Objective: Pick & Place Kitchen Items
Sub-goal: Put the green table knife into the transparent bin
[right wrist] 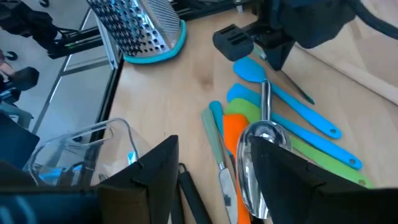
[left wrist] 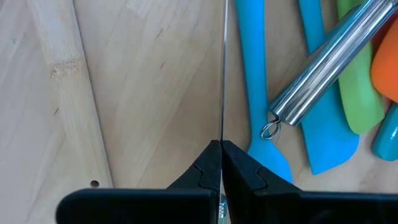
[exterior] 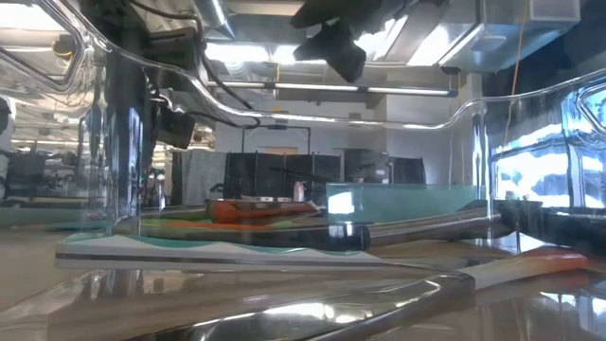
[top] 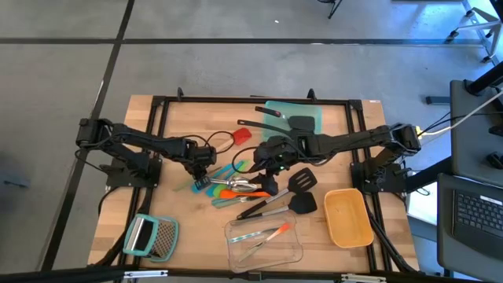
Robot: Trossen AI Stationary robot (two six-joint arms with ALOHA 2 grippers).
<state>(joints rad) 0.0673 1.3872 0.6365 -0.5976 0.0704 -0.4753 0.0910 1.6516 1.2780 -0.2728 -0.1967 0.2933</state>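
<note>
Utensils (top: 251, 185) lie heaped at the middle of the wooden table (top: 149, 122), between the two arms; no brand, label or writing can be read on any of them.

Farthest left, near the table's front corner, a metal grater (top: 151, 236) with a teal frame lies flat, well apart from the heap. The left gripper (top: 203, 167) is down at the heap's left edge. In its wrist view the fingers (left wrist: 205, 171) are clenched on a thin flat blade seen edge-on, just beside a slim blue spatula (left wrist: 252, 74), a steel handle (left wrist: 326, 59) with a small ring at its end, a green spatula (left wrist: 359, 102) and an orange tool (left wrist: 385, 68).

At the heap's back edge a red spatula (top: 240, 135) lies apart from the rest. The right gripper (top: 271, 161) hangs over the heap, fingers spread apart and holding nothing; its wrist view looks down on a silver spoon (right wrist: 261, 140) resting across the blue, green and orange tools. Two black spatulas, one of them slotted, lie at the heap's right side.

A clear container (top: 265, 240) at the front holds slim teal and orange tools. Behind the heap sits a teal tray (top: 314, 118), and to the right a yellow container (top: 348, 218).
</note>
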